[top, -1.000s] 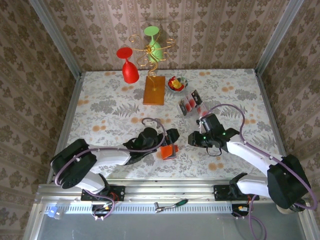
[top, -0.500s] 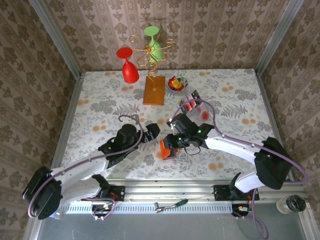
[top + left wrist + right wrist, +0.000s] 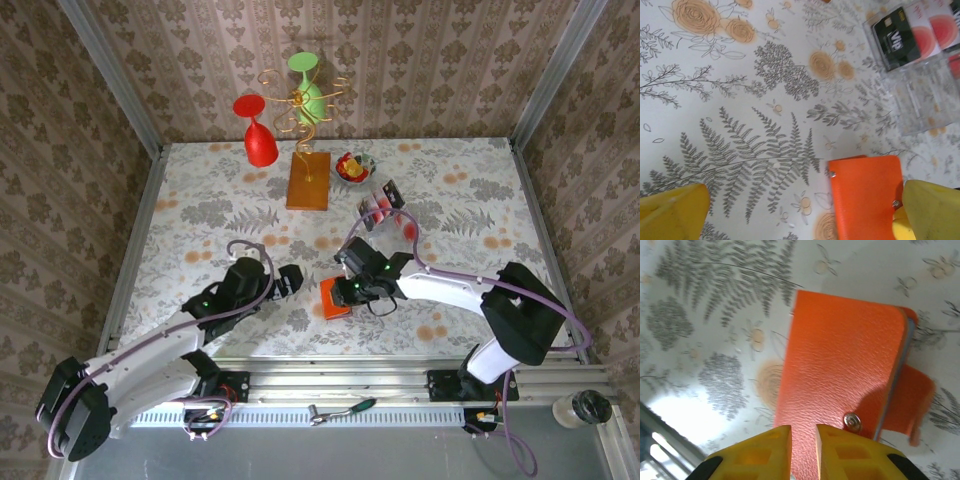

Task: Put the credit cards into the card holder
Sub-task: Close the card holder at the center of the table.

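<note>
The card holder (image 3: 334,299) lies flat on the floral tabletop (image 3: 200,215) near its front edge, between the two arms. Its orange cover faces up, showing a metal snap (image 3: 852,421), and a flap sticks out at one side. The right gripper (image 3: 803,432) is over the holder's edge, fingers nearly together with a thin slit between them; whether they pinch the cover I cannot tell. The left gripper (image 3: 805,195) sits just beside the holder, fingers spread wide apart. The credit cards (image 3: 910,35) lie farther back against a clear plastic tray (image 3: 922,95), well apart from the holder. Beyond them stand a small bowl (image 3: 353,166) and an orange-brown block (image 3: 308,182).
</note>
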Robot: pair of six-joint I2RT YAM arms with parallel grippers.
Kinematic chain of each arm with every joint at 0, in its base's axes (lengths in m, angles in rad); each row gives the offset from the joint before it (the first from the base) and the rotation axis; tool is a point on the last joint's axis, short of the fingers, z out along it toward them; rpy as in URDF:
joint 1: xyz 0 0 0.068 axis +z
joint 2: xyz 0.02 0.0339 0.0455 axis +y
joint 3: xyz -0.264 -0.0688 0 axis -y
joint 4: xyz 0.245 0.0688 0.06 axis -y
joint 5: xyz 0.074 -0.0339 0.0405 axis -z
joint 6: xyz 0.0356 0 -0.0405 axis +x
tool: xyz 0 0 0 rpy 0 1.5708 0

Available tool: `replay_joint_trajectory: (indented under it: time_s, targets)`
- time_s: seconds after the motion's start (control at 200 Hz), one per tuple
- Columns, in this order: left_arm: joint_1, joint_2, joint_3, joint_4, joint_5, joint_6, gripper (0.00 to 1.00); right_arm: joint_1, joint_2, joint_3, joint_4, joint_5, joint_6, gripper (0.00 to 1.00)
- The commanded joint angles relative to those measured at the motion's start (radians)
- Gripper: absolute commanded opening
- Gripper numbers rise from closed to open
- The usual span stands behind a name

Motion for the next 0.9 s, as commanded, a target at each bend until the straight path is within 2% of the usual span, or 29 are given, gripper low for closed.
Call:
replay_joint_trajectory:
  time_s: [0.0,0.495,0.895]
  targets:
    - [-0.004,0.034,0.04,-0.053,-0.01,0.071,1.0,-0.012,-0.001,-0.048,0.032,0.039,0.021,0.21]
    - [-0.131,0.327,0.197,-0.059,-0.088,0.184,1.0,-0.035,-0.005,-0.12,0.087,0.036,0.044,0.2]
    - [-0.184,0.516,0.262,-0.012,-0.086,0.213,1.0,-0.035,-0.016,-0.16,0.119,0.032,0.062,0.2]
